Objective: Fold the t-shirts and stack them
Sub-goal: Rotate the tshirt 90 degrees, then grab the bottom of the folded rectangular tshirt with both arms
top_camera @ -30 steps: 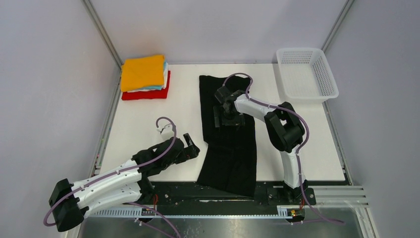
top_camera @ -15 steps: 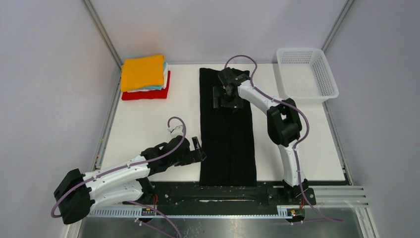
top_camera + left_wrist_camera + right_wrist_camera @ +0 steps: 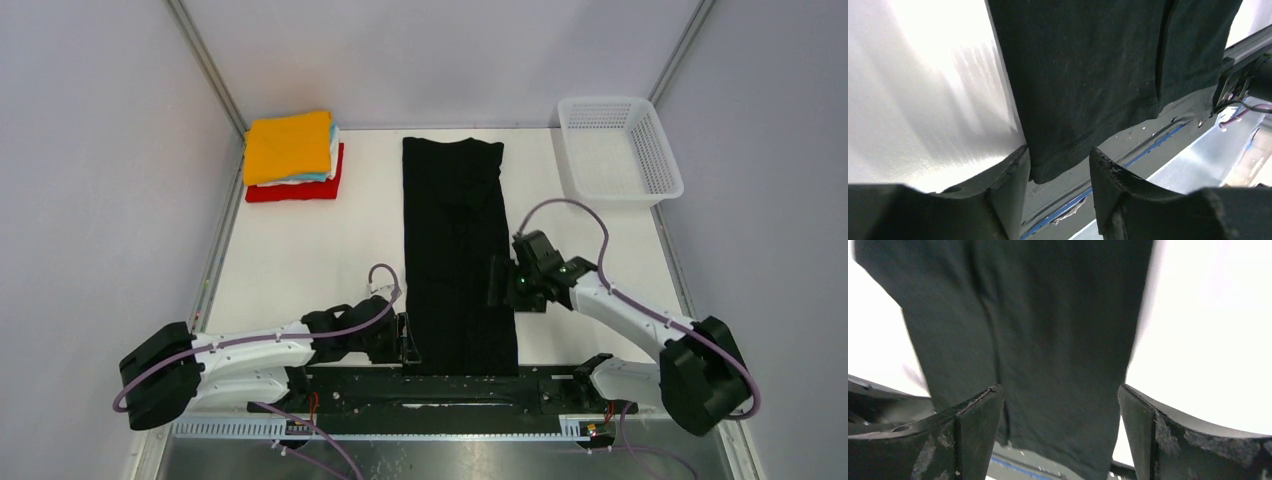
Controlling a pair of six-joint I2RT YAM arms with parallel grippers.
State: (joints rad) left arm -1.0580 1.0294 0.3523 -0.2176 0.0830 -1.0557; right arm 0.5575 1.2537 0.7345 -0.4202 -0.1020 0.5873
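A large black t-shirt [image 3: 455, 230] lies on the white table as a long narrow strip running from the far edge to the near edge. My left gripper [image 3: 410, 340] is at its near left corner. In the left wrist view the jaws [image 3: 1058, 172] stand half closed with that corner of the black t-shirt [image 3: 1088, 75] between them, and a gap still shows. My right gripper [image 3: 497, 283] hovers at the strip's right edge, wide open [image 3: 1060, 395] over the black t-shirt [image 3: 1048, 330]. A stack of folded t-shirts [image 3: 290, 155], orange on top and red at the bottom, sits at the far left.
A white mesh basket [image 3: 620, 150] stands at the far right corner. The black base rail [image 3: 450, 385] runs along the table's near edge, and the shirt's hem hangs slightly over it. Grey walls close in the left and right sides.
The right arm swung from the shirt's far end back to its near right edge. The left gripper slid right to the near left corner and narrowed its jaws. The shirt's lower part now lies straight.
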